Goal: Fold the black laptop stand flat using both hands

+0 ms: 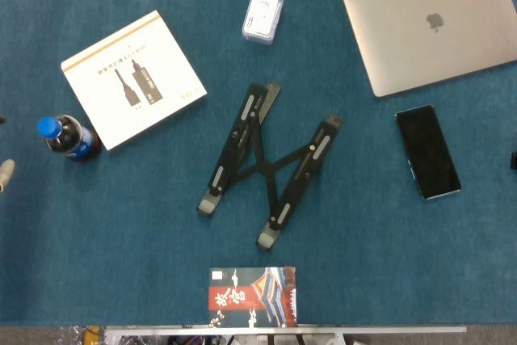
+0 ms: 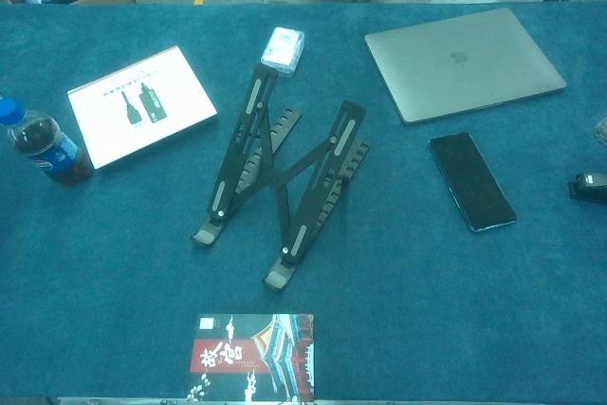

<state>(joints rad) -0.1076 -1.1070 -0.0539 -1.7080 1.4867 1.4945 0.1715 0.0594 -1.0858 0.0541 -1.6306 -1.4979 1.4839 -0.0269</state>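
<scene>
The black laptop stand (image 1: pixel 262 163) lies in the middle of the blue table, unfolded, its two slotted rails crossed by thin struts into an X. In the chest view the stand (image 2: pixel 280 173) has its rails raised at the far end and its feet toward me. Nothing touches it. Only a pale tip of my left hand (image 1: pixel 5 174) shows at the left edge of the head view. A dark bit of an object on the table shows at the right edge, also seen in the head view (image 1: pixel 513 161). Both hands are far from the stand, and their fingers are hidden.
A white box (image 1: pixel 133 78) and a cola bottle (image 1: pixel 69 136) lie left of the stand. A small plastic case (image 1: pixel 262 14) sits behind it. A closed laptop (image 1: pixel 432 22) and a phone (image 1: pixel 426 151) lie on the right. A printed card box (image 1: pixel 253 296) sits at the near edge.
</scene>
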